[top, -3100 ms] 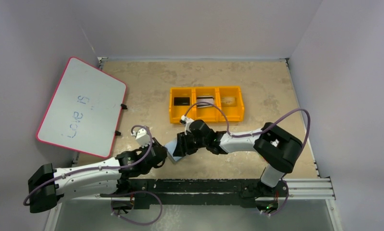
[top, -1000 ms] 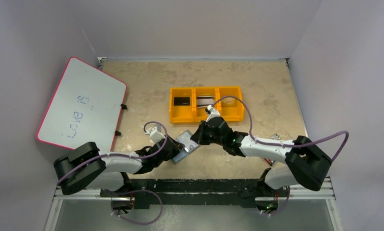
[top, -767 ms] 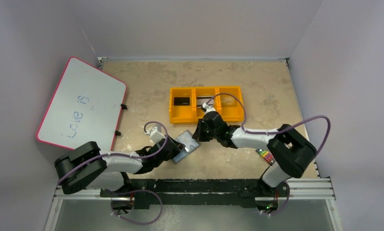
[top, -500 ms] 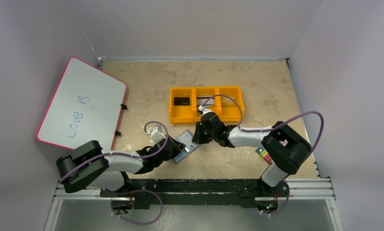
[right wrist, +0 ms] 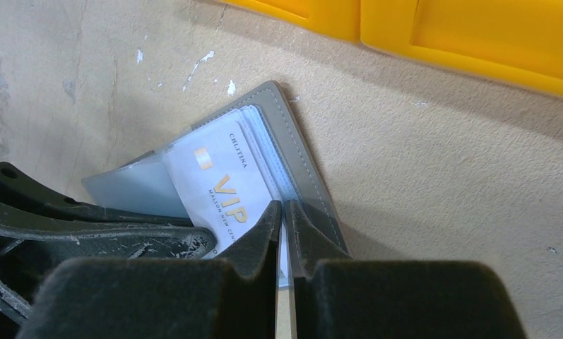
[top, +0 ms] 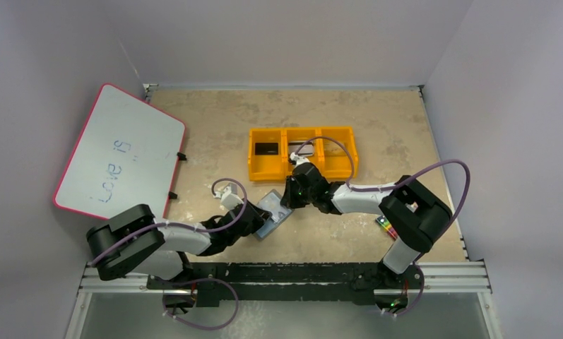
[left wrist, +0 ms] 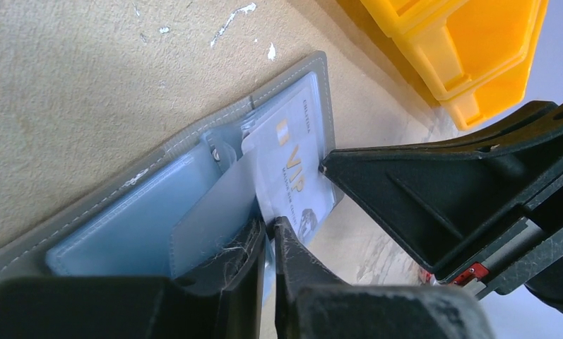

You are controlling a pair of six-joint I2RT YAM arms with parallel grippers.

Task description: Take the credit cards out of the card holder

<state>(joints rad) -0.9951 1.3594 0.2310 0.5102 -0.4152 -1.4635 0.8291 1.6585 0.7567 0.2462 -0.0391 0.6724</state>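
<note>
The dark-grey card holder (top: 273,214) lies open on the table, pale blue inside (left wrist: 133,229). A white credit card with gold "VIP" lettering (left wrist: 292,169) sits in its far pocket and also shows in the right wrist view (right wrist: 218,187). My left gripper (left wrist: 268,229) is shut on the VIP card's near edge and the clear pocket flap. My right gripper (right wrist: 283,208) is shut on the VIP card's edge beside the pocket layers; I cannot tell if the pocket plastic is pinched too. A black card (top: 266,149) lies in the yellow tray's left compartment.
The yellow three-part bin tray (top: 303,174) (right wrist: 469,42) stands just beyond the holder, its wall close above my right gripper. A pink-rimmed whiteboard (top: 119,155) leans at the left. A pack of coloured crayons (top: 386,225) lies under my right arm.
My right gripper has moved slightly right onto the holder's far side and its arm has folded in. My left gripper has kept its hold; the holder has shifted to the right.
</note>
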